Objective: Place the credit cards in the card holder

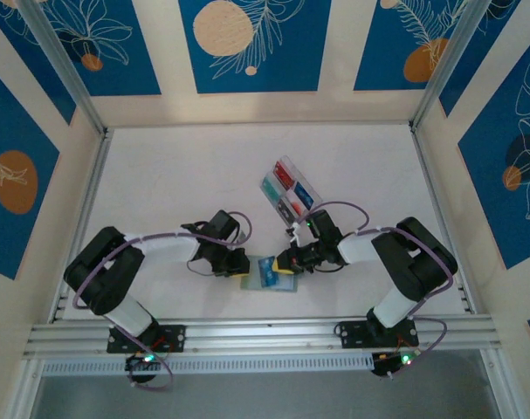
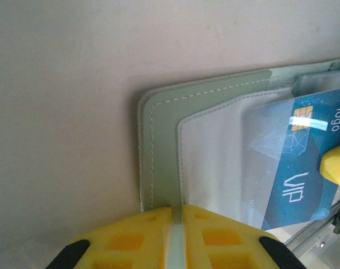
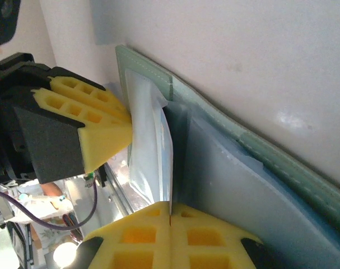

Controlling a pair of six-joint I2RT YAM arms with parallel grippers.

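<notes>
1. the pale table (image 1: 203, 175) spans the top external view, with blue patterned walls around it.
2. the left arm (image 1: 116, 271) and right arm (image 1: 413, 262) both bend inward and meet near the front middle of the table.
3. a clear compartment box (image 1: 289, 188) lies tilted behind the right arm's wrist, with red and teal contents in its cells.
4. the card holder (image 2: 164, 140), sage green with pale stitching, lies open and flat on the table between the two grippers, showing a translucent inner pocket.
5. the left gripper (image 2: 175, 216) rests slightly open on the holder's left end, which runs into the narrow gap between its yellow fingers.
6. the right gripper (image 3: 171, 210) has its fingers pressed together on a thin sheet edge, which is the teal credit card seen edge-on.
7. the teal credit card (image 2: 304, 162), with a gold chip and white lettering, lies partly under the translucent pocket, with its outer end at the right gripper's yellow fingertip.
</notes>
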